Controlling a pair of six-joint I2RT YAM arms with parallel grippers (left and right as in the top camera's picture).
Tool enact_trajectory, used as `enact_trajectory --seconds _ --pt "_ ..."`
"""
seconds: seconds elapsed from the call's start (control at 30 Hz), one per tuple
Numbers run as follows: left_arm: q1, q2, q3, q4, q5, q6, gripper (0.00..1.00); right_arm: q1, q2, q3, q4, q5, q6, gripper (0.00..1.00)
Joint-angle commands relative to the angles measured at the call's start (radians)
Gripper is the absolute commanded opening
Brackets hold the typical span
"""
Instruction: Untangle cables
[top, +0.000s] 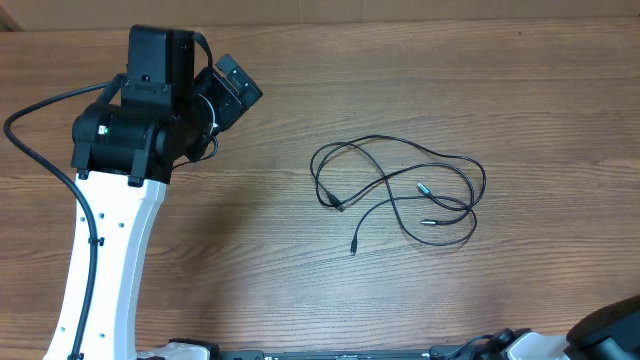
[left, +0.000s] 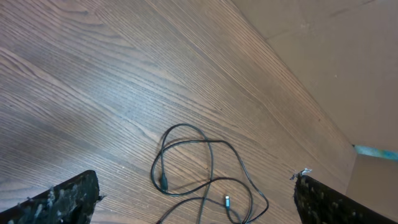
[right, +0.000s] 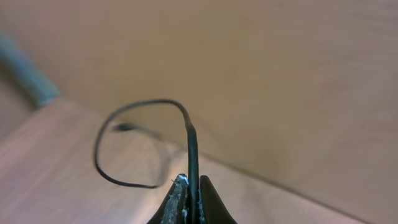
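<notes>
Left gripper (left: 196, 182) hangs wide open and empty above the table (top: 300, 300), with the cables (top: 421, 187) lying loose on the wood, apart from both arms. Right gripper (right: 191, 186) is closed. A thin dark cord (right: 193, 149) rises from its tips. I judge that one untangled: the other cords cross in one heap. Overhead, the right arm is mostly cut off

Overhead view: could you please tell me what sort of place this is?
Probably a robot lab workstation: a wood-grain table, a robot arm reaching over it, and a plain board backdrop, with only loose cables laid out.
</notes>
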Motion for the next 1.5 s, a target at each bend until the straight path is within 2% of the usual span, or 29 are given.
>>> enact_trajectory --seconds 0.0,0.3,0.43,0.67,0.7,0.73,0.77,0.83,0.97,1.1,1.27,1.47 --pt "0.004 -0.008 0.02 -0.001 -0.021 0.016 1.0 -0.053 -0.011 0.014 0.028 0.058 -0.026 0.04" --pt "0.003 -0.005 0.011 -0.001 -0.018 0.015 1.0 -0.136 0.08 0.014 0.032 0.015 -0.022 0.04" --pt "0.003 0.013 0.007 -0.001 -0.018 0.015 1.0 -0.14 0.151 0.014 0.048 0.006 0.025 0.09" --pt "0.001 0.089 0.006 -0.016 0.032 0.015 1.0 -0.138 0.299 0.014 0.033 -0.098 0.065 0.12" --pt "0.001 0.1 0.006 -0.016 0.044 0.015 1.0 -0.138 0.315 0.015 0.019 -0.098 0.08 0.17" --pt "0.001 0.11 0.006 -0.018 0.05 0.015 1.0 -0.138 0.328 0.014 0.005 -0.098 0.104 0.27" --pt "0.001 0.122 0.006 -0.019 0.061 0.015 1.0 -0.138 0.34 0.015 -0.011 -0.099 0.137 0.46" --pt "-0.001 0.145 0.006 -0.019 0.066 0.015 1.0 -0.135 0.348 0.015 -0.037 -0.103 0.188 1.0" --pt "-0.002 0.184 0.006 -0.027 0.07 0.016 1.0 -0.119 0.325 0.043 -0.072 -0.177 0.219 1.0" --pt "-0.002 0.205 0.006 -0.06 0.07 0.033 0.99 -0.077 0.276 0.138 -0.194 -0.186 0.227 1.0" --pt "-0.003 0.206 0.006 -0.067 0.099 0.18 1.0 0.009 0.2 0.267 -0.398 -0.193 0.355 0.99" --pt "-0.011 0.206 0.006 -0.066 0.104 0.373 1.0 0.168 0.034 0.316 -0.539 -0.256 0.376 1.0"
